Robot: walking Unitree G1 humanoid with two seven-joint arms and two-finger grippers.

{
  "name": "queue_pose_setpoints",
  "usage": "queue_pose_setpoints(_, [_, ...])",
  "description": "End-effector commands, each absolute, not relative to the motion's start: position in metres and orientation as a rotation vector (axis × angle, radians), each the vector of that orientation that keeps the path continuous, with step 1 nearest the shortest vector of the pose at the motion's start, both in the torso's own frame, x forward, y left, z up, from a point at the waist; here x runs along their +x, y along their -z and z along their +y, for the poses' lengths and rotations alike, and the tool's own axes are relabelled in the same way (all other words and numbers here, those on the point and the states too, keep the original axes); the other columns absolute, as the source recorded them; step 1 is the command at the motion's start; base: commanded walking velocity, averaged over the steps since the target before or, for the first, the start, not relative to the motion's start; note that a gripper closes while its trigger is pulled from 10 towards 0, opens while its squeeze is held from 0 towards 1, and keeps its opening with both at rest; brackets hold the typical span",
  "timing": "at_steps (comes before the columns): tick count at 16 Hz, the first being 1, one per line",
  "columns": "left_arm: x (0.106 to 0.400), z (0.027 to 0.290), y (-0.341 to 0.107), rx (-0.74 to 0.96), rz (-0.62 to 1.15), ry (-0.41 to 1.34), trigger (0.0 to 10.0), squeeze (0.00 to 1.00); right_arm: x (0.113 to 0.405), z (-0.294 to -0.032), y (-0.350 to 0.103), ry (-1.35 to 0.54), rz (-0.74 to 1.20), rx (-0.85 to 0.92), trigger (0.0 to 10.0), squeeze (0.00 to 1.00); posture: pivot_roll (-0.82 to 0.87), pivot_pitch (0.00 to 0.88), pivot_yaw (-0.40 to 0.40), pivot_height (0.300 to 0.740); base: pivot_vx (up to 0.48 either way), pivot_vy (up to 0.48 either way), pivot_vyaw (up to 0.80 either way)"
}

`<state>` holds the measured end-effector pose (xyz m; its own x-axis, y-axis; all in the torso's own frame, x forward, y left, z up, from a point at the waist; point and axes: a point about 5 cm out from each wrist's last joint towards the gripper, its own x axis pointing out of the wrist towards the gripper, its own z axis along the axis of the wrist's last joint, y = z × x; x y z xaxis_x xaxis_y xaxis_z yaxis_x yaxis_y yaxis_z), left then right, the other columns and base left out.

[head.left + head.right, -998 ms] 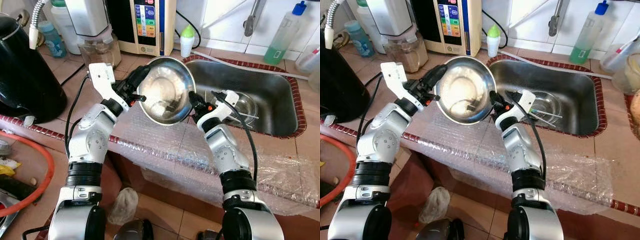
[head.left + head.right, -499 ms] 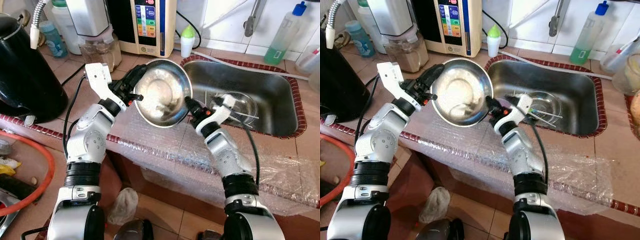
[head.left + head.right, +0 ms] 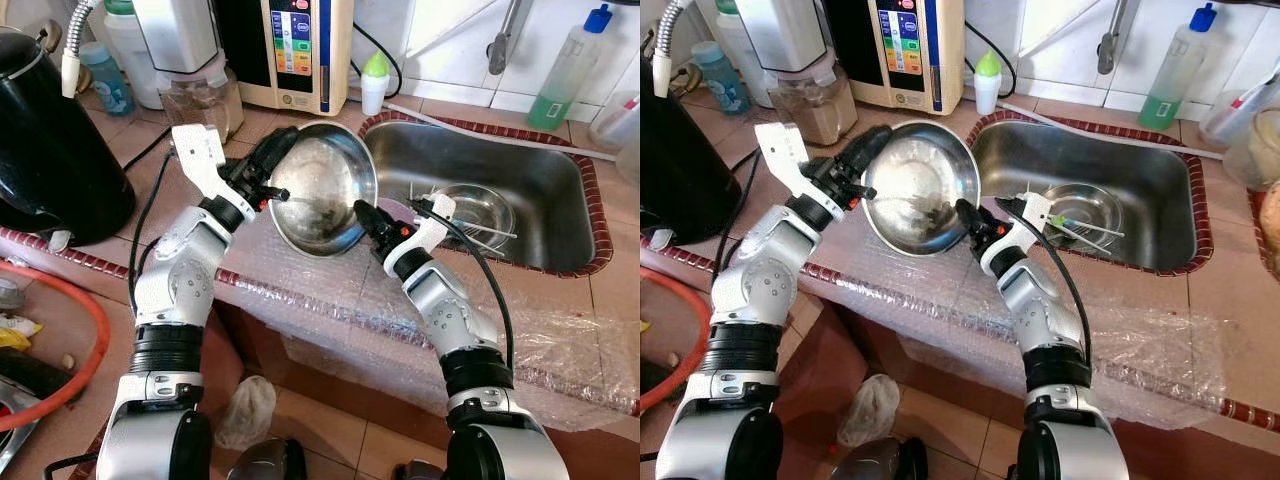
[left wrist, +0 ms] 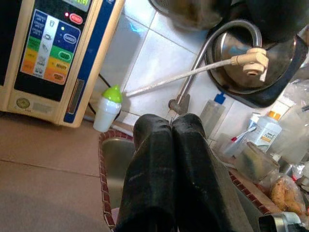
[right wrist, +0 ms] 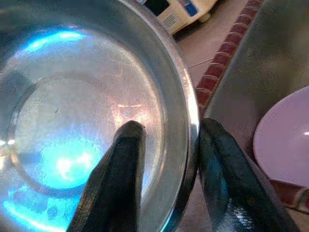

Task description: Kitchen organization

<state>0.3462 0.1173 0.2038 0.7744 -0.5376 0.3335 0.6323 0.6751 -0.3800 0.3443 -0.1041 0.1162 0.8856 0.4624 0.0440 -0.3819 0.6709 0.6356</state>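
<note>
The right gripper [image 5: 161, 159] has its two black fingers parted astride the rim of a steel bowl [image 3: 318, 202], one finger inside and one outside, so it grips the bowl's lower right edge. The left gripper [image 3: 268, 170] meets the bowl's upper left edge; in the left wrist view its fingers [image 4: 149, 179] lie pressed together, closed, with no rim visible between them. The bowl is held tilted above the counter, between the two arms and just left of the sink [image 3: 560, 190]. It is round, shiny and lightly scratched; the right wrist view shows blue reflections in its bottom. The counter [image 3: 130, 150] is brown tile edged in red mosaic, with bubble wrap [image 3: 330, 290] draped over its front edge. The steel sink holds a glass bowl [image 3: 480, 208]. Along the white tiled wall stand a cream appliance with coloured buttons [image 3: 293, 45], a small white bottle with a green cap [image 3: 374, 82] and a bottle of green liquid [image 3: 572, 66]. A black kettle [image 3: 50, 150] sits at the far left.
</note>
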Motion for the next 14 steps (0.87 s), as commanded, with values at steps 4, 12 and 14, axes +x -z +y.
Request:
queue_pose_setpoints(4, [0.345, 0.111, -0.209, -0.513, -0.196, 0.699, 0.0, 0.00, 0.344, -0.082, -0.125, -0.643, 0.131, 0.670, 10.0, 0.00, -0.01, 0.015, 0.065, 0.740, 0.000, 0.000, 0.00])
queue_pose_setpoints(12, [0.345, 0.112, -0.229, -0.508, -0.250, 0.722, 0.0, 0.00, 0.368, -0.114, -0.140, -0.363, -0.019, 0.534, 10.0, 1.00, 0.00, 0.009, 0.065, 0.740, 0.000, 0.000, 0.00])
queue_pose_setpoints(14, [0.345, 0.111, -0.230, -0.509, -0.252, 0.725, 0.0, 0.00, 0.368, -0.110, -0.143, -0.401, -0.025, 0.532, 10.0, 1.00, 0.00, 0.010, 0.064, 0.740, 0.000, 0.000, 0.00])
